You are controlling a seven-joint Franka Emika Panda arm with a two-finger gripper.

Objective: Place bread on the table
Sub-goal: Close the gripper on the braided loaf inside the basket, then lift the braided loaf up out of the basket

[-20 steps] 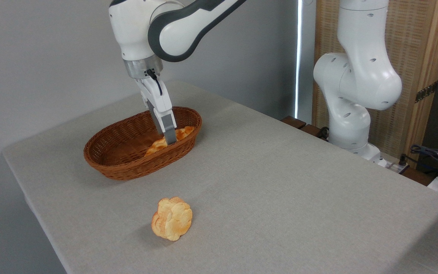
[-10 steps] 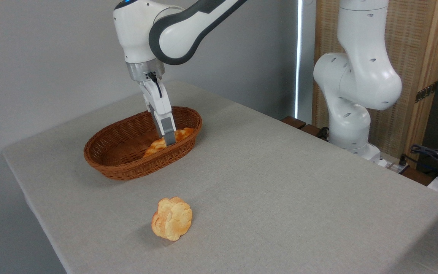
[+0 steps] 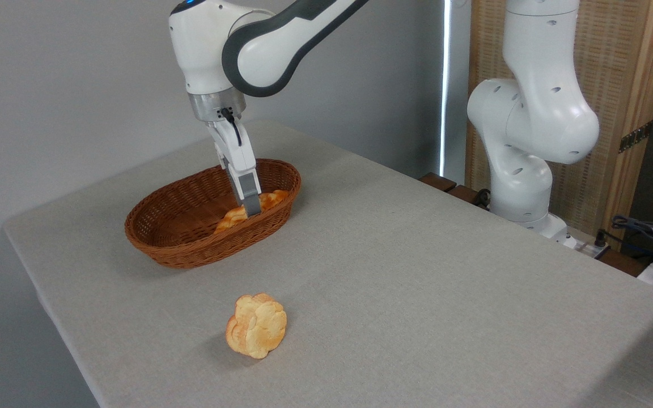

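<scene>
The bread (image 3: 273,198), a golden-orange braided loaf, lies inside the brown wicker basket (image 3: 202,250) against its right-hand wall. My gripper (image 3: 253,208) reaches down into the basket, and its grey fingertip covers the loaf's middle. I see the fingers edge-on, so one hides the other and the gap between them does not show. The loaf's two ends stick out on either side of the fingertip. The table (image 3: 417,255) is covered in light grey-beige cloth.
A round knobbly pale bun (image 3: 257,332) stands on the cloth in front of the basket. The arm's white base (image 3: 522,181) rises at the table's far right edge, with cables (image 3: 644,229) beside it.
The wrist has shifted slightly right and lower, so the gripper now stands a little more upright. Its fingertip stays at the loaf, and the loaf has not moved.
</scene>
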